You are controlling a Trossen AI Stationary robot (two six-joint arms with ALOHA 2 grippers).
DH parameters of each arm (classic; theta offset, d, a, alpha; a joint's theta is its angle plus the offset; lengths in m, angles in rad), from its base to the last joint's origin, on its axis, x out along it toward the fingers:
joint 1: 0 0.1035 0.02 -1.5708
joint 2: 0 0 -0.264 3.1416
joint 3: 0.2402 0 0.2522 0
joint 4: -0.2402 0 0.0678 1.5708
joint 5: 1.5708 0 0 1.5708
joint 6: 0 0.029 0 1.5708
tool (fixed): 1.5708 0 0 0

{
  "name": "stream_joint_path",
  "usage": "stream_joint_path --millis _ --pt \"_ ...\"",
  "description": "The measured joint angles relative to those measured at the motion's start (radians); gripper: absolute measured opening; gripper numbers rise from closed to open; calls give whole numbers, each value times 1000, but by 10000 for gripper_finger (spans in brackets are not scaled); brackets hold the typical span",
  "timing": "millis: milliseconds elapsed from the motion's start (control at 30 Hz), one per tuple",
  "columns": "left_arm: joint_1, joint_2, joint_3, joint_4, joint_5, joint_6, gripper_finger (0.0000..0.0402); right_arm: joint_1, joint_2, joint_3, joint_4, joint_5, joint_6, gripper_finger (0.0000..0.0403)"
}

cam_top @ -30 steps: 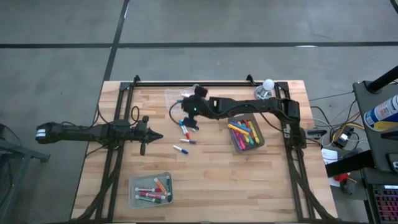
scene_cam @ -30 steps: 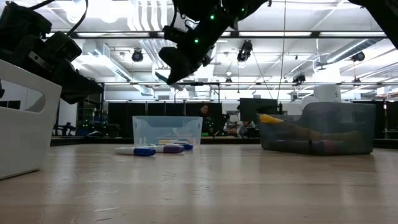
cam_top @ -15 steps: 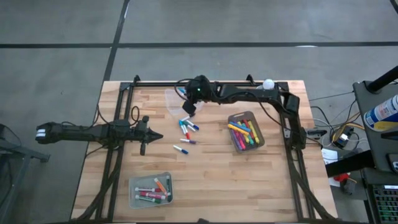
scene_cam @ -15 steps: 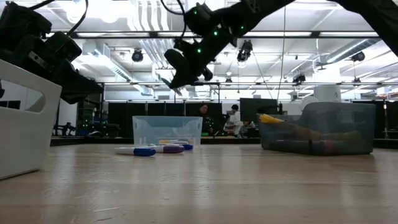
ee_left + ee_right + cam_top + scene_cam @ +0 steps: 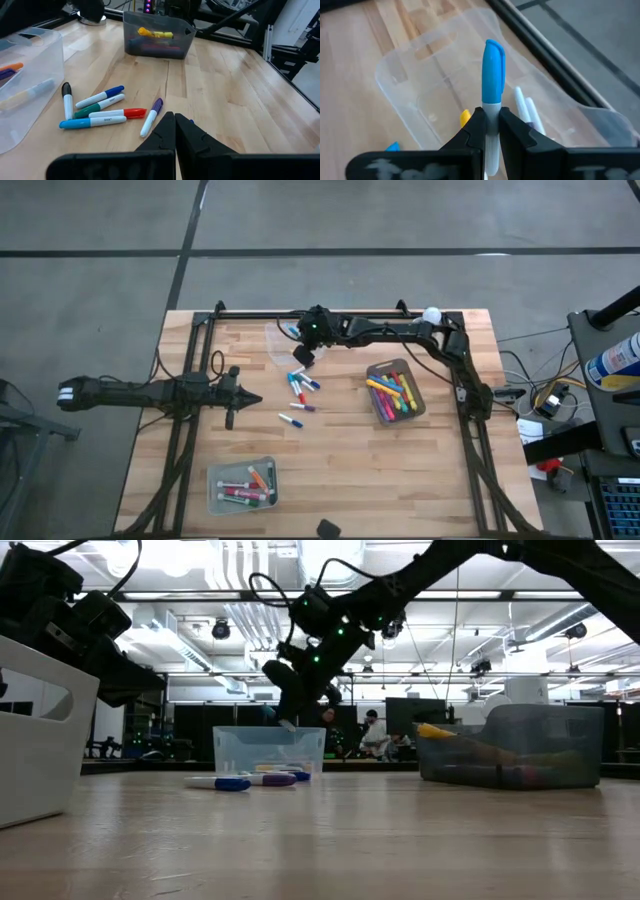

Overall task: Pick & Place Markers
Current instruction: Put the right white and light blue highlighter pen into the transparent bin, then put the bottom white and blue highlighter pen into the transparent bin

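Your right tool [image 5: 490,131] pinches a blue-capped marker [image 5: 493,80] above the clear bin [image 5: 420,85]; loose markers [image 5: 300,388] lie nearby.

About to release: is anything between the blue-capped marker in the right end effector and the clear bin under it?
Nothing visible. The right end effector holds the blue-capped marker directly over the open clear bin; only a few markers lie on its floor.
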Motion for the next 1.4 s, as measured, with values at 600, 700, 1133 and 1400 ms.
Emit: stream_joint_path --millis 600,700,1133,1400 --pt "0 0 0 0 0 0 0 -14 14 0 1 -16 38 65" --pt "0 0 0 0 0 0 0 -9 14 0 2 -17 38 100" --pt "0 0 0 0 0 0 0 18 -36 0 1 -57 -31 177" --pt "0 0 0 0 0 0 0 111 -80 0 -22 -172 -129 169"
